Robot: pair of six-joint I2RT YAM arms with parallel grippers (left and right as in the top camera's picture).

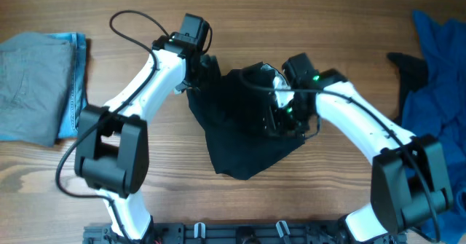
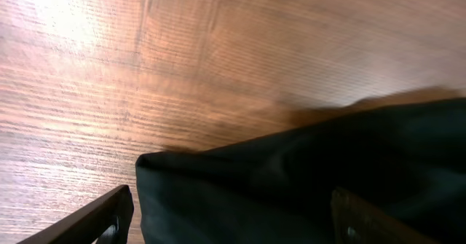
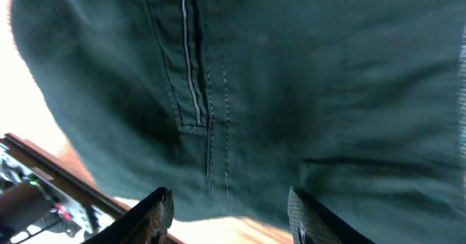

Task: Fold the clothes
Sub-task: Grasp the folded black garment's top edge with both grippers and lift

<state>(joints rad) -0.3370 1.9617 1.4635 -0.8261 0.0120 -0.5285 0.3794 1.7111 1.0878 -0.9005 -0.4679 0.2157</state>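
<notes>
The grey piece (image 1: 33, 84) is lying folded; the black garment (image 1: 237, 146) is sitting bunched, left tool (image 2: 231, 204) and right tool (image 3: 229, 200) both gaping apart.

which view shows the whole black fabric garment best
Overhead: the crumpled black fabric garment shows nearly whole on the wooden table. Left wrist catches only one edge of it; right wrist only a close-up of its stitched seams.

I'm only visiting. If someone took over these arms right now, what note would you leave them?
Left gripper: jaws wide open at the edge of the black garment, holding nothing.
Right gripper: over that garment's middle, jaws apart; grip can't be confirmed.
Black garment: crumpled mid-table, not yet folded.
Grey piece looks folded at left, on a light blue one.
Blue clothes heaped at right: left to fold.
</notes>
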